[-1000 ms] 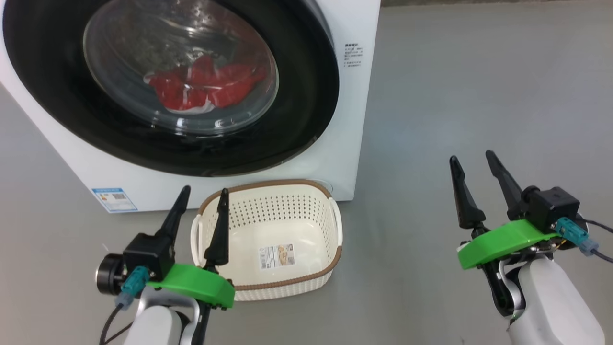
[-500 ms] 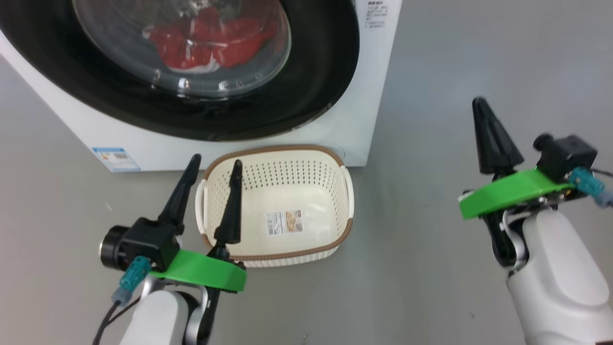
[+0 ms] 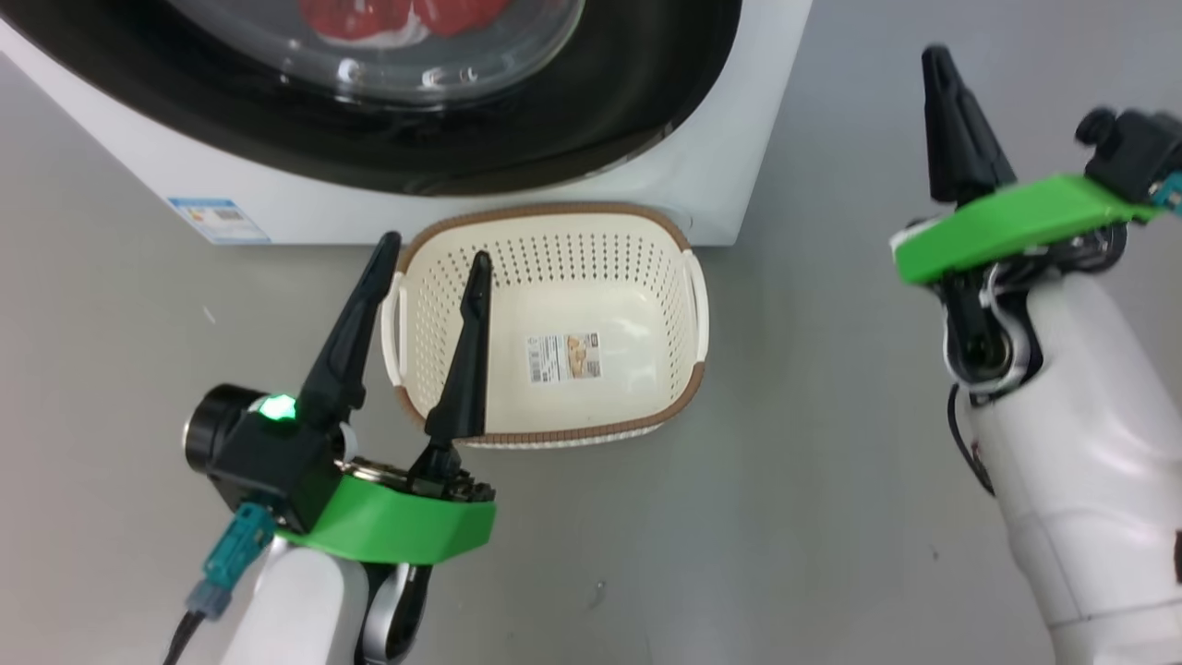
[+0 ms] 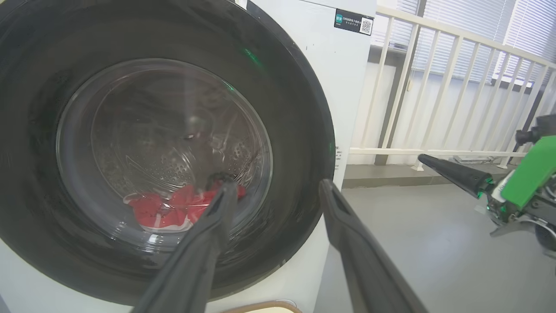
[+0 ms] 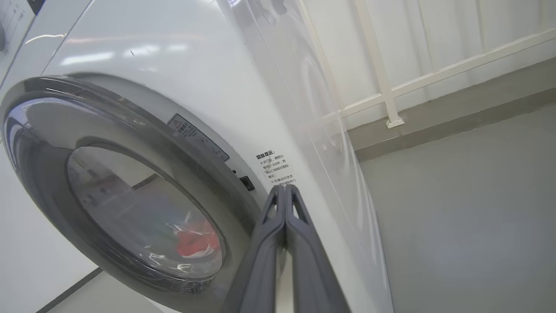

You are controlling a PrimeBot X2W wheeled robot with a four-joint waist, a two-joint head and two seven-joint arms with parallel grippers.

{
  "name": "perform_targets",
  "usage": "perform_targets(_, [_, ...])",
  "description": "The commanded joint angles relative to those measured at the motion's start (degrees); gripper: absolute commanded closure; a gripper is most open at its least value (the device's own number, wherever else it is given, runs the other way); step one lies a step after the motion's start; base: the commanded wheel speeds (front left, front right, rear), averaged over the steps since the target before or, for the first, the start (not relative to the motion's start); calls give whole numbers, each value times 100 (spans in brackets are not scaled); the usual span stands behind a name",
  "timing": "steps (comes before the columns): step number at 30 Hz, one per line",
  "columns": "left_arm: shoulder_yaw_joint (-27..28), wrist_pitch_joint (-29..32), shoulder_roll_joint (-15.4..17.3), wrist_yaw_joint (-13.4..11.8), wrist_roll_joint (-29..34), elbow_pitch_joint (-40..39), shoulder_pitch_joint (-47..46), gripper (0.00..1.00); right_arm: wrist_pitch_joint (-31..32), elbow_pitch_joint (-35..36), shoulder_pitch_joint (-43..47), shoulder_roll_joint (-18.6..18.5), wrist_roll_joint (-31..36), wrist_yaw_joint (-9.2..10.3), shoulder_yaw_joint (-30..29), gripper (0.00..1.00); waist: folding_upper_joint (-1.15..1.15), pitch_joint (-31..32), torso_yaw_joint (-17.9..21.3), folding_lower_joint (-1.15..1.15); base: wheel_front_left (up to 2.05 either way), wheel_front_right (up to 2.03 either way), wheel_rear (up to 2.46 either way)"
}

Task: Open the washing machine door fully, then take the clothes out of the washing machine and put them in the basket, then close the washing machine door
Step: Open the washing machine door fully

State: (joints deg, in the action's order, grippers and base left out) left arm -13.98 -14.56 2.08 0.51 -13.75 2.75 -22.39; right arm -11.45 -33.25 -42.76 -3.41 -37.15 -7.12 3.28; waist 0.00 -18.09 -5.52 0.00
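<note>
The washing machine [image 3: 729, 139] is a white box, and its door [image 3: 600, 102], black-rimmed with a glass bowl, stands closed. Red clothes [image 4: 173, 208] lie behind the glass in the drum. On the floor in front sits the cream basket [image 3: 545, 211], holding nothing but its sticker. My left gripper [image 3: 434, 251] hangs open above the basket's left end; in the left wrist view the left gripper [image 4: 278, 184] points at the door's lower right. My right gripper [image 3: 935, 57] is shut on nothing, right of the machine. In the right wrist view the right gripper [image 5: 284, 188] points at the machine's front by the door's right rim.
Grey floor stretches to the right of the machine. A white railing [image 4: 434, 87] runs along the wall behind that stretch. A small blue label [image 3: 217, 220] marks the machine's lower left front.
The head camera has tilted down, so machine and basket sit higher in view. My right gripper has shut and moved toward the machine. My left gripper has stayed open.
</note>
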Motion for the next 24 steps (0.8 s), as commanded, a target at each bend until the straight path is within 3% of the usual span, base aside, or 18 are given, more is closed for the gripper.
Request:
perform_targets(1, [141, -44, 120, -19, 82, -265, -61, 0, 58, 96, -212, 53, -180, -36, 134, 100, 0, -179, -47, 0, 0, 0, 0])
perform_targets(12, [50, -8, 230, -57, 194, -930, 24, 0, 1106, -55, -1212, 53, -2103, -36, 28, 100, 0, -749, -151, 0, 0, 0, 0])
perform_targets(24, [-17, -14, 267, -74, 204, -1022, 13, 0, 2553, -163, -1835, 36, -2962, -36, -401, 100, 0, -1003, -318, 0, 0, 0, 0])
